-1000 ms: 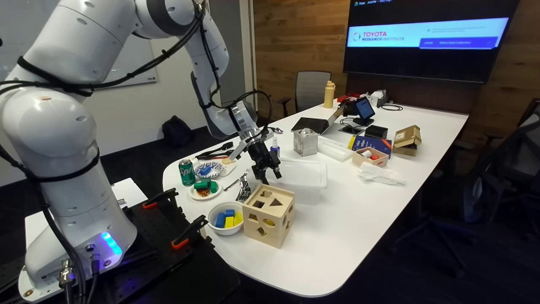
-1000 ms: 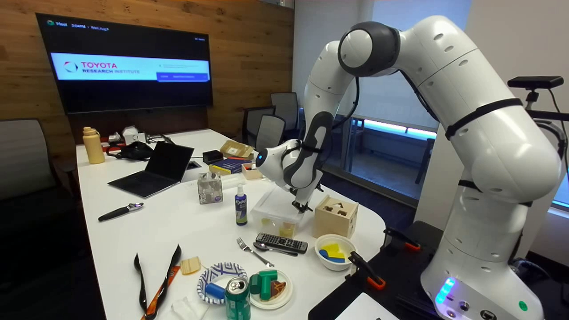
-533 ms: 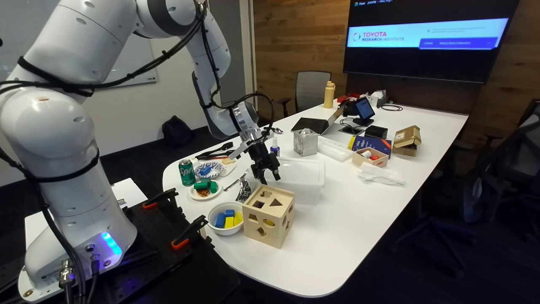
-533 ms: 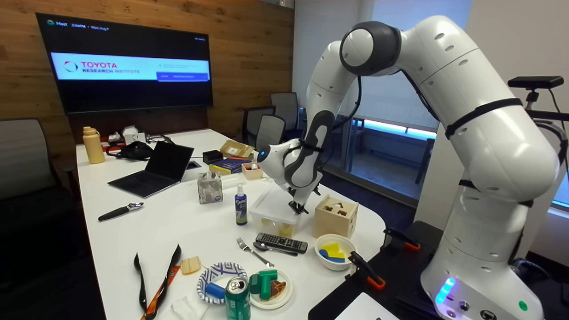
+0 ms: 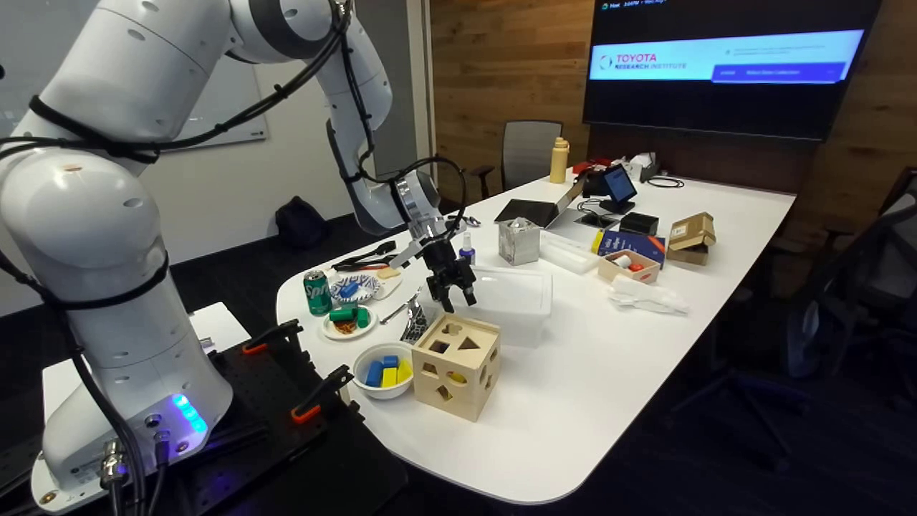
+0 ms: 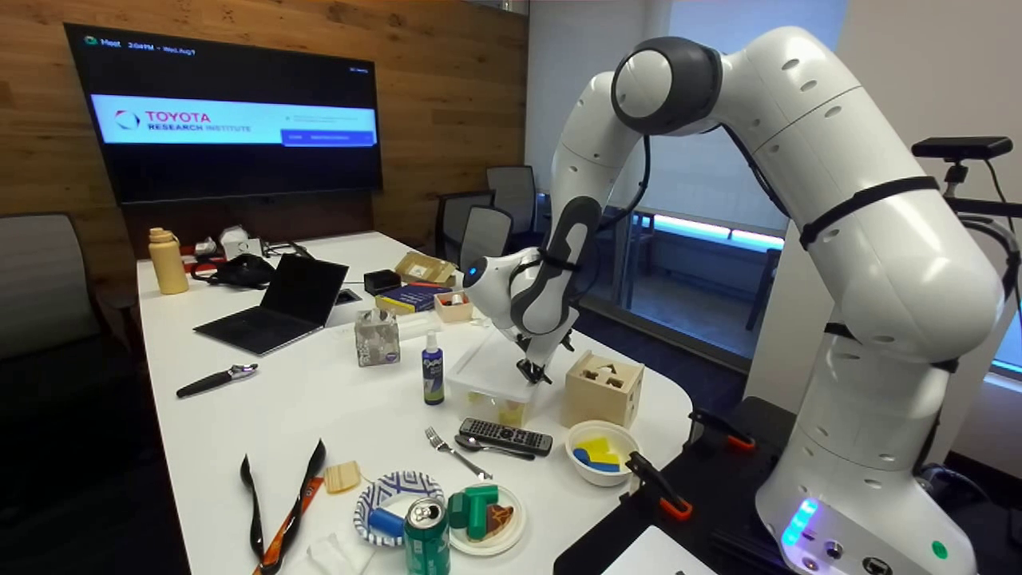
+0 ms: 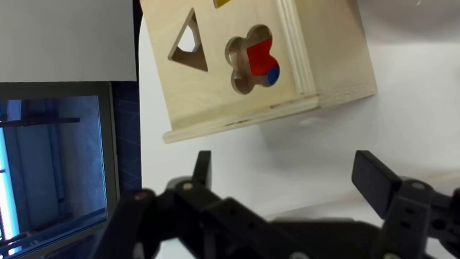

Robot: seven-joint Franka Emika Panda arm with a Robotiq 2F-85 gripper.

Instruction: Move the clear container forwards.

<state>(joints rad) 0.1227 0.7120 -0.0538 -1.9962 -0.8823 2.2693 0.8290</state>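
On the bench [image 5: 587,401] I count one lidded clear container [image 5: 512,294], one wooden shape box [image 6: 592,399], one white bowl [image 6: 600,477], two plates [image 6: 491,548], one green can [image 6: 427,537], one fork [image 6: 461,455], one spoon [image 6: 497,450] and one remote [image 6: 506,436]. There's also one spray bottle [image 6: 433,374], one yellow bottle [image 6: 168,265], one laptop [image 6: 299,291] and one tissue box [image 6: 378,339]. I see two orange-tipped clamps [image 6: 655,479], one wall screen [image 6: 239,124] and a single robot arm [image 6: 587,136].

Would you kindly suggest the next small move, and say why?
Probably a gentle push away from the robot's base, since the open tool seems to stand at the base-facing edge of the clear container, though contact is unclear.
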